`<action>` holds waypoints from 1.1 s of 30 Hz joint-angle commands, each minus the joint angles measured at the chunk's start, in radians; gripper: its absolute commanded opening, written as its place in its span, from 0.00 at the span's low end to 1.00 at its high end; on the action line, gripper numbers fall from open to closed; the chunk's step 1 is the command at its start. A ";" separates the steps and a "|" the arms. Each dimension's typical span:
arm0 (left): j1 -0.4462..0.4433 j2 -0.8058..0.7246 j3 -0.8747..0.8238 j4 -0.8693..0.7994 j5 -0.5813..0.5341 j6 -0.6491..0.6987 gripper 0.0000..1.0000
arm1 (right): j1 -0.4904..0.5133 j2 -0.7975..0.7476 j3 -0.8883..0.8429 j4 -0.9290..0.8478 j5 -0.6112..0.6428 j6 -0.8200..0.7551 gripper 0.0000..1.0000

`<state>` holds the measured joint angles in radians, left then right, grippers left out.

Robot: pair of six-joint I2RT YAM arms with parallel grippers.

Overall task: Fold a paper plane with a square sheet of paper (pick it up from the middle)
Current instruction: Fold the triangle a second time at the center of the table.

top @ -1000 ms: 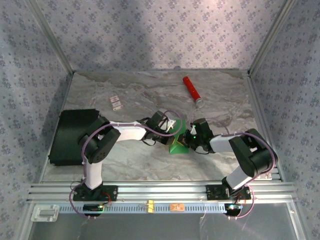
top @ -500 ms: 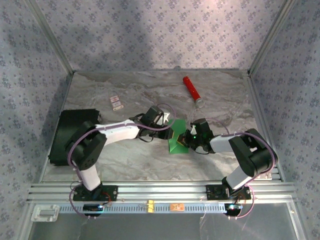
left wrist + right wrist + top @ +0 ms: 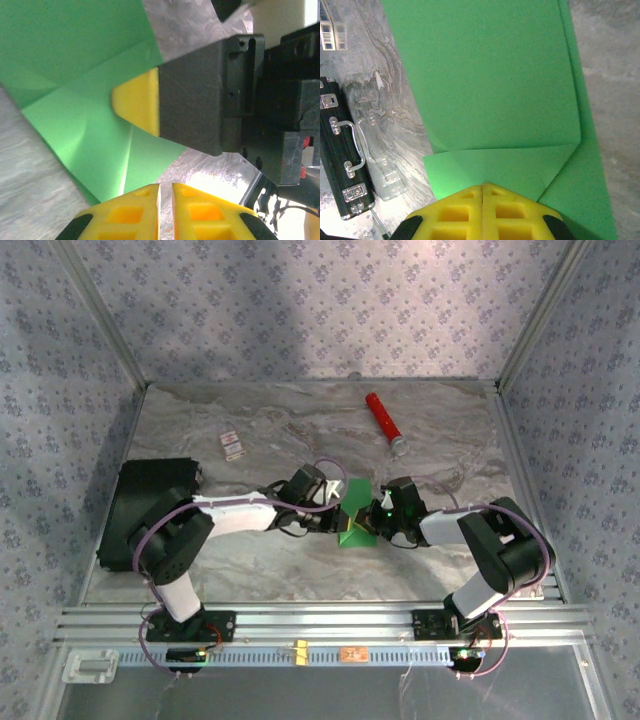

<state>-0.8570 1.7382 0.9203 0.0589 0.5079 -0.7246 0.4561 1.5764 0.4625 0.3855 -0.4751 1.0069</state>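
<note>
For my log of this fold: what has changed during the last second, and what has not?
The left gripper drew back a little, then moved towards the near edge, to the left side of the green paper. Nothing was visibly taken or released. The right gripper stayed on the paper; the red cylinder and black box did not move.

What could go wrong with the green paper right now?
The right pincer is pressing down on the folded green paper. If it slips, the fold could spring back open. The left pincer is very close to it, so the two might bump and push the paper crooked.
</note>
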 commanded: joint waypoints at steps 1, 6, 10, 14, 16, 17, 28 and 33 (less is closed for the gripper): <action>-0.015 0.036 0.018 0.028 0.068 -0.015 0.14 | -0.009 0.017 -0.026 -0.094 0.067 0.011 0.04; -0.022 0.071 0.043 0.007 0.077 -0.003 0.15 | -0.009 0.014 -0.026 -0.095 0.067 0.012 0.04; -0.026 0.094 0.061 -0.009 0.076 0.006 0.15 | -0.008 0.014 -0.026 -0.097 0.067 0.013 0.04; -0.031 0.107 0.070 -0.016 0.072 0.011 0.15 | -0.008 0.014 -0.024 -0.099 0.067 0.012 0.04; -0.035 0.110 0.076 -0.023 0.071 0.016 0.15 | -0.008 0.015 -0.024 -0.102 0.068 0.012 0.04; -0.037 0.113 0.080 -0.033 0.067 0.021 0.15 | -0.009 0.016 -0.026 -0.100 0.069 0.012 0.04; -0.042 0.138 0.092 -0.100 -0.009 0.067 0.15 | -0.008 0.016 -0.029 -0.105 0.069 0.008 0.04; -0.040 0.130 0.063 -0.091 -0.016 0.067 0.15 | -0.010 0.016 -0.028 -0.106 0.069 0.007 0.04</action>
<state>-0.8932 1.8694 0.9939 -0.0154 0.5045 -0.6781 0.4561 1.5764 0.4625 0.3851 -0.4751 1.0069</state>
